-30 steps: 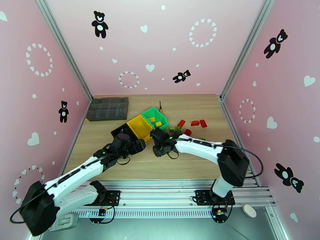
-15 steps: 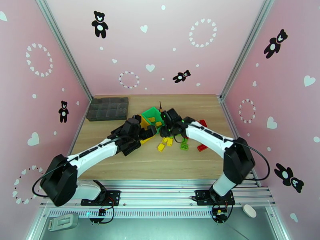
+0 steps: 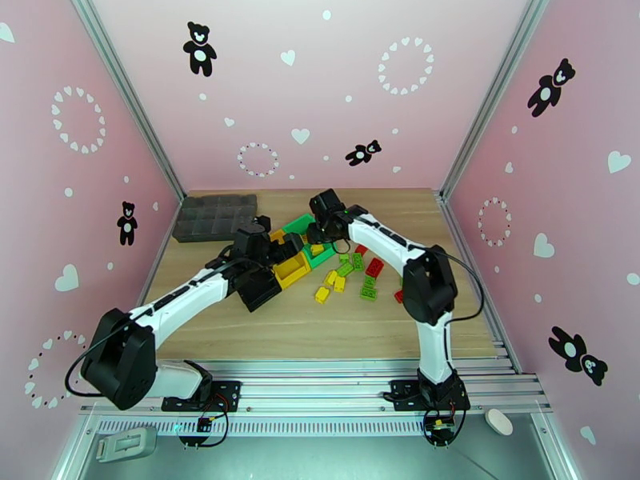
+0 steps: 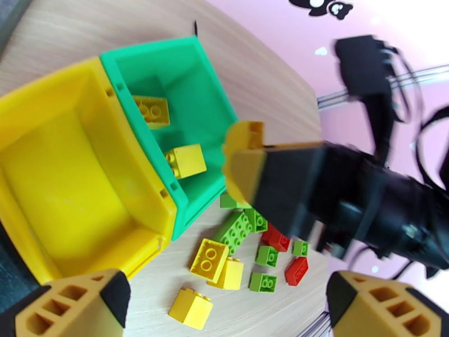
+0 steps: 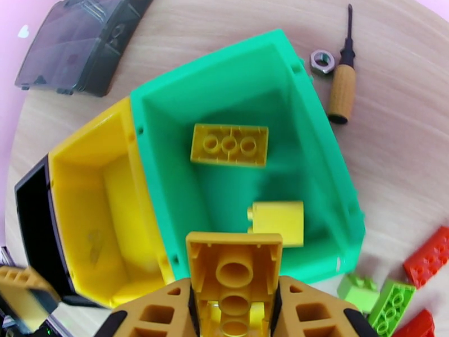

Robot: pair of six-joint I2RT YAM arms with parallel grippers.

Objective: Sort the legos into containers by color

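- Bins mid-table in the top view, joined in a slanted row: green bin (image 3: 298,226) farthest, yellow bin (image 3: 293,268) in the middle, black bin (image 3: 261,293) nearest.
- Bare wood of the table (image 3: 320,334) lies between the row and the arm bases (widest free area); another bare strip runs along the left edge.
- Grey compartment tray (image 3: 216,218) in the far-left corner, apart from the bins.
- Loose legos (image 3: 352,270) scattered just right of the row, red, green and yellow mixed; the rightmost red one lies close beside the right arm (image 3: 428,286).
- Right gripper (image 3: 314,232) hangs over the green bin, pinching a yellow brick (image 5: 234,256), its hollow underside facing the wrist camera.
- Left gripper (image 3: 282,251) sits at the yellow bin, fingers (image 4: 73,304) spread wide; between them lie the bin's near corner and open table.
- Right wrist view gives the green bin's inside: two yellow bricks (image 5: 229,144), one flat toward the far wall, one blocky nearer the gripper.
- Same view: screwdriver (image 5: 342,85) and nut (image 5: 322,61) on the wood just past the bin's far corner.
- Left wrist view catches the right gripper (image 4: 244,158) side-on and blurred, above the green bin's right wall.
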